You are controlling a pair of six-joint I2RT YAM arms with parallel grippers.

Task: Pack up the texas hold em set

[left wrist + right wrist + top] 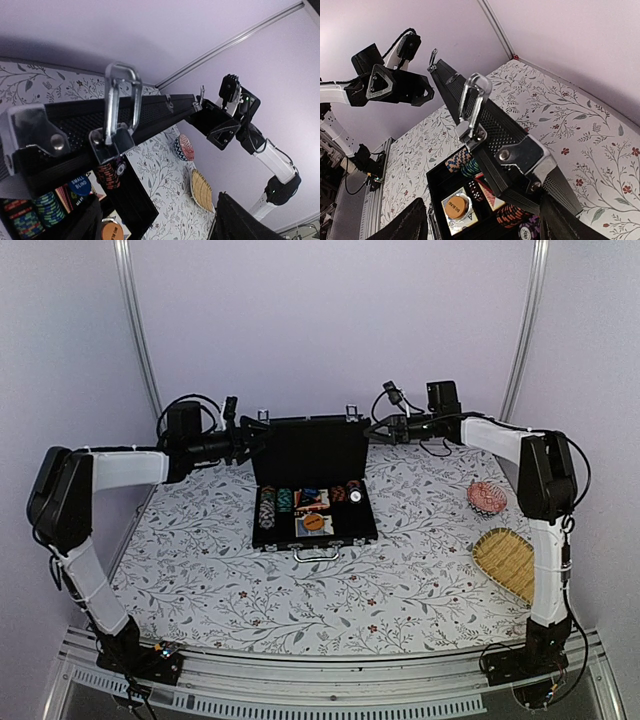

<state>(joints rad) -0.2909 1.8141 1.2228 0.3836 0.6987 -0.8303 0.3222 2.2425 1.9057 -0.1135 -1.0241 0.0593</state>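
Observation:
The black case point(315, 532) of the texas hold em set lies open mid-table, with its lid point(310, 450) standing upright. Chips point(268, 505), cards and an orange disc point(314, 522) fill the tray. My left gripper point(248, 435) is at the lid's top left corner and my right gripper point(375, 428) at its top right corner. In the left wrist view the left gripper point(160, 225) is open below the lid's edge and a silver latch point(120, 100). In the right wrist view the right gripper point(482, 225) is open, the lid's metal corner point(530, 160) just above its right finger. Below it are the orange disc point(456, 206) and red dice point(476, 190).
A red patterned round dish point(487, 497) sits on the table at the right. A woven yellow basket point(505, 560) lies nearer, by the right arm's upright link. The case's silver handle point(318, 553) points toward the arm bases. The flowered cloth point(200, 570) covers the table.

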